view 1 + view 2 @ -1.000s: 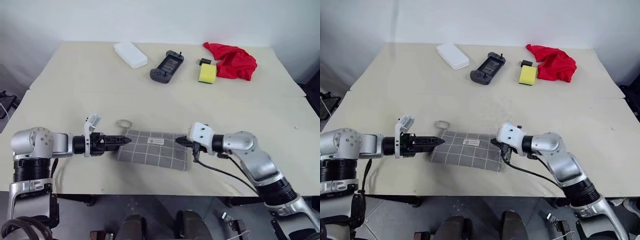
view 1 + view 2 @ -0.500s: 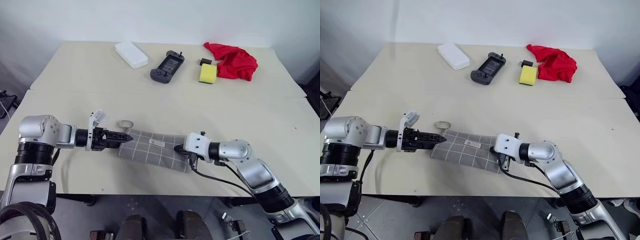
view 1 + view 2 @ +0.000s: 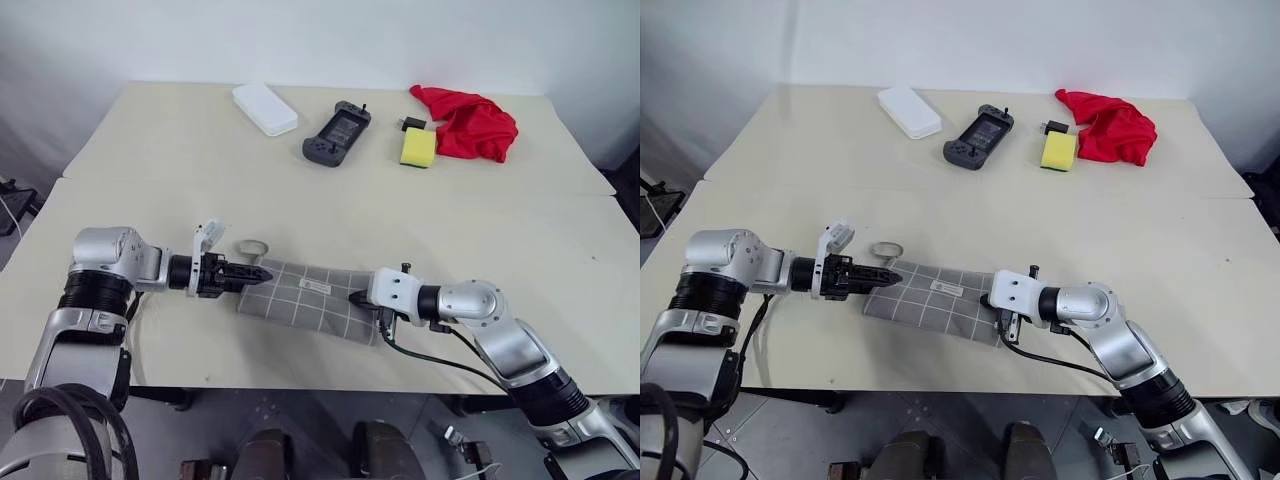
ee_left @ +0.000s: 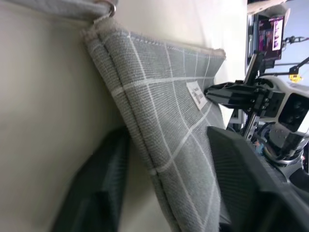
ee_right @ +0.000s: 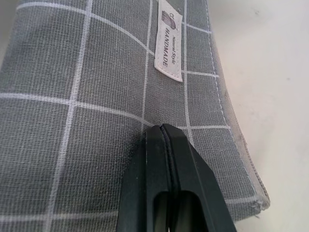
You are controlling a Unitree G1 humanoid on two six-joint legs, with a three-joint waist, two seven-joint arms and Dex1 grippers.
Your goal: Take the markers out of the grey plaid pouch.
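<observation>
Both arms have closed in on the pouch ends since a second ago.

Head views: the grey plaid pouch (image 3: pixel 310 299) lies flat at lower centre of the frame, long axis running left to right between the grippers. The left gripper (image 3: pixel 258 273) has moved right onto the pouch's left end beside the ring pull (image 3: pixel 249 247); the right gripper (image 3: pixel 358 298) has dropped lower onto the right end. No markers can be seen.
Left wrist view: the left fingers (image 4: pixel 96 193) straddle the pouch's seamed edge (image 4: pixel 145 154), narrowing but apart, not visibly gripping.
Right wrist view: the right fingertips (image 5: pixel 161 140), pressed together, rest on the fabric below the white label (image 5: pixel 168 49).
</observation>
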